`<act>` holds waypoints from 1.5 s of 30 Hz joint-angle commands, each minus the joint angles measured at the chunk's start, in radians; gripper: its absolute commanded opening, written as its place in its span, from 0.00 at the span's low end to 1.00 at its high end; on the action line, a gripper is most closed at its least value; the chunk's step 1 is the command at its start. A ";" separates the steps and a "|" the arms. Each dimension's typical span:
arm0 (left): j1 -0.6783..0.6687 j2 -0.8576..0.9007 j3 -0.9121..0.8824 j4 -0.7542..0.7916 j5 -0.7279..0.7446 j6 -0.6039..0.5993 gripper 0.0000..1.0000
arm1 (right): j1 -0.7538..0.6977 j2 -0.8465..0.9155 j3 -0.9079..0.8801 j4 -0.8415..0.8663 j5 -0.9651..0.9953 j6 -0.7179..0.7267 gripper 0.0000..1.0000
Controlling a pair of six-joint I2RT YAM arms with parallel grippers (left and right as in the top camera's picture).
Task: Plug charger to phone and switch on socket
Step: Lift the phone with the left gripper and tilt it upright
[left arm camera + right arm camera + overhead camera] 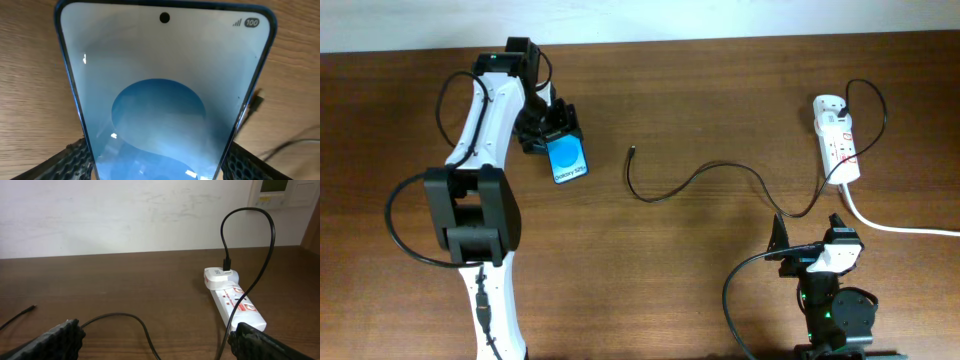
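Observation:
The phone [567, 158] with its bright blue screen is at the upper left of the table and fills the left wrist view [160, 90]. My left gripper [552, 133] is shut on the phone's two long edges near one end [160, 172]. The charger, a thin black cable [705, 172], runs from the socket [837, 138] across the table. Its plug tip [633, 151] lies free to the right of the phone and shows beside it in the left wrist view [256, 102]. My right gripper [810, 247] is open and empty, over a bend of the cable [125, 316], short of the socket [237, 305].
A white adapter [220, 277] is plugged into the far end of the socket, and the black cable loops up from it. The socket's thick white cable [905, 229] runs off the right edge. A wall stands behind the table's far edge.

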State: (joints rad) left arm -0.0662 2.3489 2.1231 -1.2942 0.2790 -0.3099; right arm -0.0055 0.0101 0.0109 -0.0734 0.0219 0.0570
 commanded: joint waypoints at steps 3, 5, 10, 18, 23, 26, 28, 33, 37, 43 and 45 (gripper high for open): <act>0.003 -0.008 0.027 -0.012 0.149 -0.195 0.00 | 0.005 -0.006 -0.005 -0.006 0.001 0.011 0.98; 0.003 -0.008 0.027 -0.020 0.246 -0.252 0.00 | 0.005 -0.006 -0.005 0.009 0.002 0.011 0.98; 0.003 -0.008 0.027 -0.032 0.536 -0.390 0.00 | 0.005 -0.006 -0.005 -0.002 0.002 0.011 0.98; 0.003 -0.008 0.027 -0.082 0.705 -0.465 0.00 | 0.005 -0.006 -0.001 0.024 -0.105 0.085 0.98; 0.003 -0.008 0.026 -0.123 0.851 -0.515 0.00 | 0.005 0.099 0.166 -0.071 -0.105 0.166 0.98; 0.003 -0.008 0.026 -0.137 0.910 -0.585 0.00 | 0.005 0.359 0.365 -0.162 -0.109 0.165 0.98; 0.003 -0.008 0.026 -0.138 0.937 -0.622 0.00 | 0.005 0.576 0.546 -0.251 -0.141 0.164 0.98; 0.003 -0.008 0.026 -0.138 0.925 -0.711 0.00 | 0.005 1.104 1.092 -0.742 -0.162 0.158 0.98; 0.003 -0.008 0.026 -0.140 0.822 -0.741 0.00 | 0.005 1.258 1.204 -0.779 -0.230 0.161 0.98; 0.003 -0.008 0.026 -0.140 0.733 -0.767 0.00 | 0.005 1.289 1.204 -0.735 -0.440 0.280 0.98; 0.003 -0.008 0.026 -0.140 0.718 -0.767 0.00 | 0.007 1.306 1.204 -0.665 -0.586 0.387 0.99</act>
State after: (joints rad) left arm -0.0662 2.3489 2.1265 -1.4296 0.9905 -1.0641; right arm -0.0055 1.2972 1.1950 -0.7940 -0.4171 0.3290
